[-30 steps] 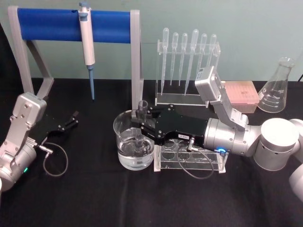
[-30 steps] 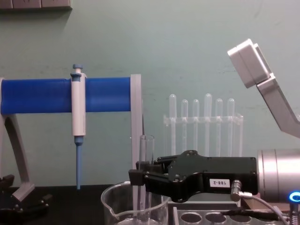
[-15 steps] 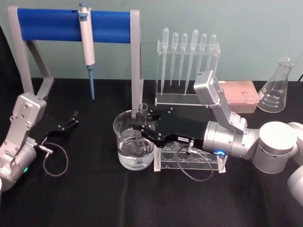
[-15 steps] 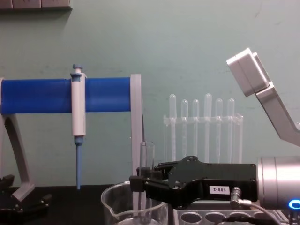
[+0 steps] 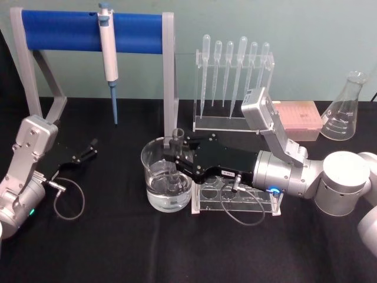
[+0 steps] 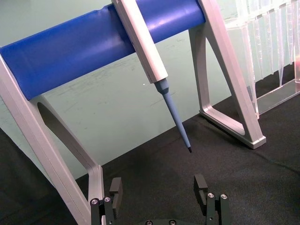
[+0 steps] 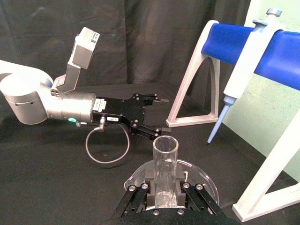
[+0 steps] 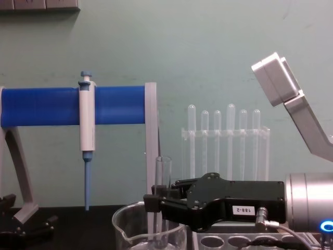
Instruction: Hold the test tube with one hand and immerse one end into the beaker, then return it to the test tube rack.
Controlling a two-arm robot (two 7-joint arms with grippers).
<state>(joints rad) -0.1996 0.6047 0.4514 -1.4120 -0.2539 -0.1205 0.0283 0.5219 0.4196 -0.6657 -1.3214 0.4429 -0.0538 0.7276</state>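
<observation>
Black-clothed table point(image 5: 118, 247), lab bench stock.
Holds: beaker point(image 5: 154, 184), test tube rack point(image 5: 262, 204), blue-barred stand point(image 5: 170, 71), pipette rack point(image 5: 232, 122), pink box point(image 5: 300, 121), conical flask point(image 5: 344, 112).

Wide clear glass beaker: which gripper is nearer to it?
Right. The right gripper holds the long clear glass test tube inside the beaker; the left gripper sits well to its left, jaws open.

Lone legible marking at the lab bench reads "188-2"

The number stands in dark print on a small white label point(image 8: 242, 210) stuck to the black body of the right gripper point(image 8: 155, 200), seen from the chest view. A second label point(image 7: 111, 119) on the left gripper point(image 7: 165, 115) is too small to read, as are the printed graduation marks on the conical flask point(image 5: 343, 112).
</observation>
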